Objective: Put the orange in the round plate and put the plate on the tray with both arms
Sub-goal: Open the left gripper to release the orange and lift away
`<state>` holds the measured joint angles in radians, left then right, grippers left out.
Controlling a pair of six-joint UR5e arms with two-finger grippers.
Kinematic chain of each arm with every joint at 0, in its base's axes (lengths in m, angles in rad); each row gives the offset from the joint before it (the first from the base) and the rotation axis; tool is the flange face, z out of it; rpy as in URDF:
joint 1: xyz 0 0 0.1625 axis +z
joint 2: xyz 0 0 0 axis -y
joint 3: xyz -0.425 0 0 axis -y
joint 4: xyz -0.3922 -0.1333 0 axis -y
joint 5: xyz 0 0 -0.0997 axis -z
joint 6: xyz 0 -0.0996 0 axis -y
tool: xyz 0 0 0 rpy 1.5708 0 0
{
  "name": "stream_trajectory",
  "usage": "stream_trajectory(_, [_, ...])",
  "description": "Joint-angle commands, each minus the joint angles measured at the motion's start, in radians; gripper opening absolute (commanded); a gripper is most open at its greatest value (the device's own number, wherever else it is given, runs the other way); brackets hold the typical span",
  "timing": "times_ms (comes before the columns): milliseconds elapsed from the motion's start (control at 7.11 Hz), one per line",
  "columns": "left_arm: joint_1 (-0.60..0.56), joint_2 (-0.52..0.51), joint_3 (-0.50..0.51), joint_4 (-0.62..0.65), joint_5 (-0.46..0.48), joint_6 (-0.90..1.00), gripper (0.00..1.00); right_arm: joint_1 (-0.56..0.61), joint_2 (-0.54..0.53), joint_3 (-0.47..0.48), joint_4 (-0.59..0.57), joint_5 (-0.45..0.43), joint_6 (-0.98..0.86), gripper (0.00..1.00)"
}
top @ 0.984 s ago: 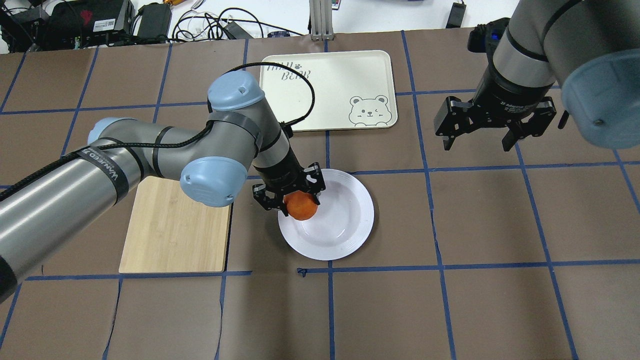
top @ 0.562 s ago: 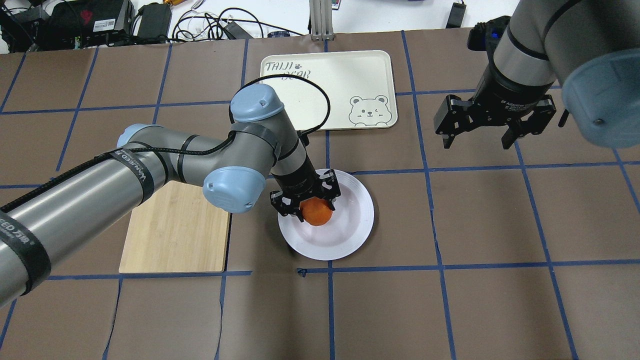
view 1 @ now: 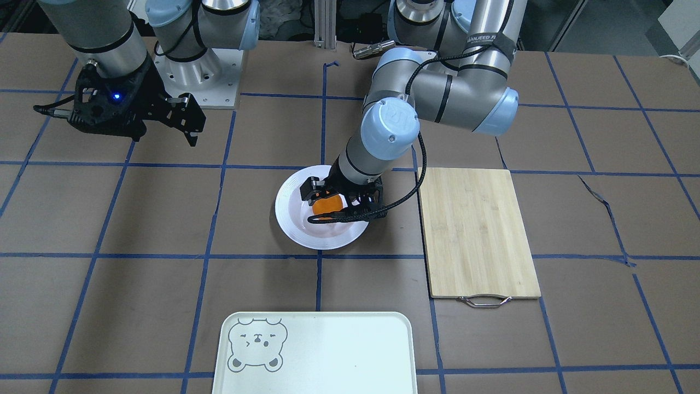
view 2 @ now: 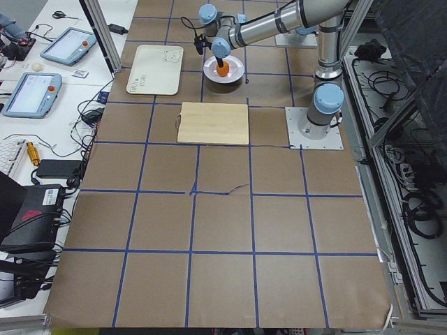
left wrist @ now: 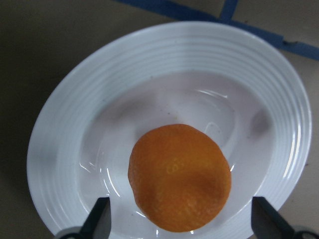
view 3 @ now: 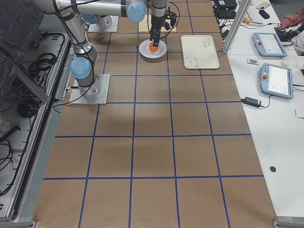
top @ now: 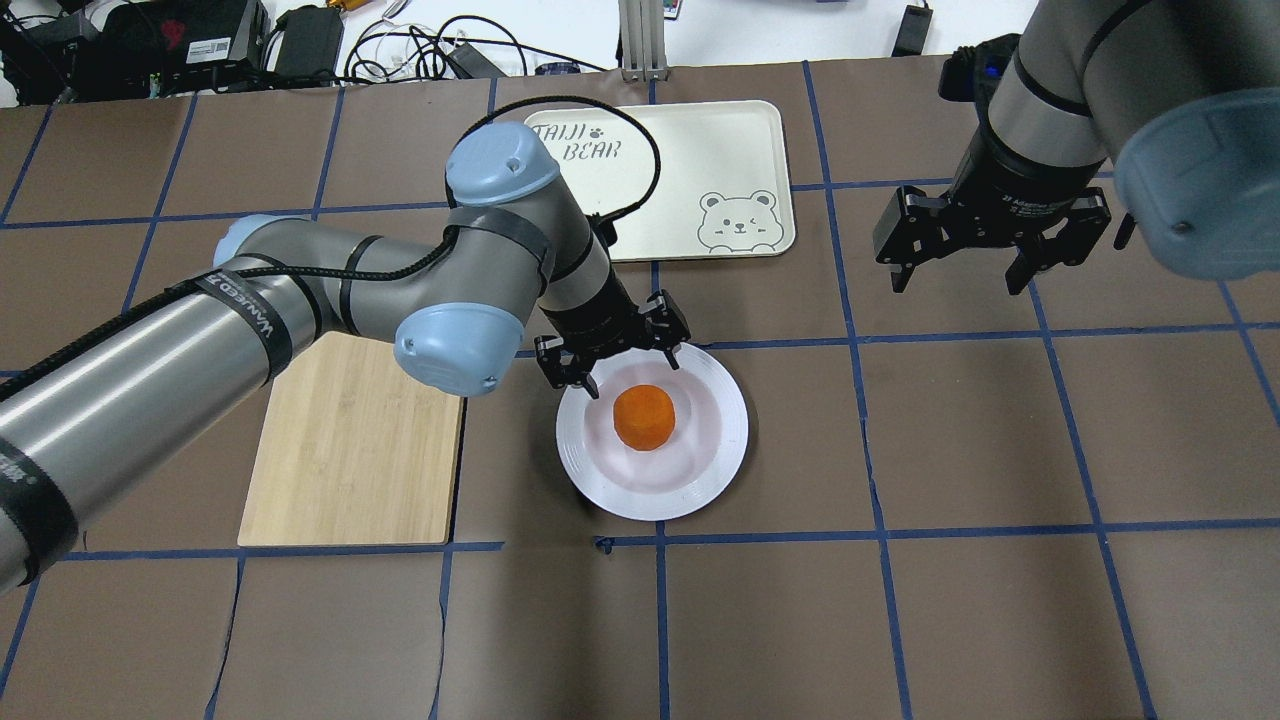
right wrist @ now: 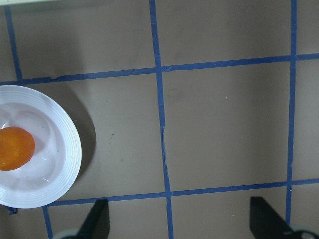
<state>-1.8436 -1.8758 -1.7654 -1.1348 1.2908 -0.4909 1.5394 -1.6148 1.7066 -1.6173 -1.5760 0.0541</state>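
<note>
The orange point(top: 644, 417) rests free in the sunken centre of the round plate point(top: 712, 470), and it fills the left wrist view point(left wrist: 179, 179) with the ribbed rim point(left wrist: 65, 149) around it. My left gripper point(top: 630, 372) hangs open just above the plate's far edge, with its fingers apart on either side of the fruit point(view 1: 327, 207). The tray point(top: 700, 150), with its bear face, lies beyond the plate with nothing on it. My right gripper point(top: 955, 280) hovers open and empty to the right, clear of the plate point(right wrist: 65, 149).
A bamboo cutting board point(top: 350, 450) with a metal handle point(view 1: 484, 300) lies on the left of the plate. Brown paper with blue tape lines covers the table. Cables and electronics point(top: 200, 45) sit past the far edge.
My left gripper has opened and let go of the orange, which now sits in the plate. That gripper has drawn up and back toward the tray. The right arm barely moved.
</note>
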Motion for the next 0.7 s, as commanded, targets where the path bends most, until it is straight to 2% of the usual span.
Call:
stream_trajectory(0, [0.018, 0.073, 0.174, -0.284, 0.085, 0.053, 1.0, -0.039, 0.036, 0.001, -0.007, 0.02, -0.035, 1.0])
stream_trajectory(141, [0.03, 0.127, 0.241, -0.441, 0.111, 0.083, 1.0, -0.077, 0.061, 0.001, -0.038, 0.086, -0.153, 1.0])
stream_trajectory(281, [0.053, 0.171, 0.269, -0.523, 0.137, 0.083, 1.0, -0.117, 0.073, 0.008, -0.03, 0.147, -0.23, 1.0])
stream_trajectory(422, [0.073, 0.202, 0.259, -0.537, 0.14, 0.086, 1.0, -0.137, 0.105, 0.046, -0.05, 0.26, -0.24, 1.0])
stream_trajectory(562, [0.078, 0.211, 0.259, -0.52, 0.139, 0.121, 1.0, -0.137, 0.134, 0.082, -0.129, 0.375, -0.259, 1.0])
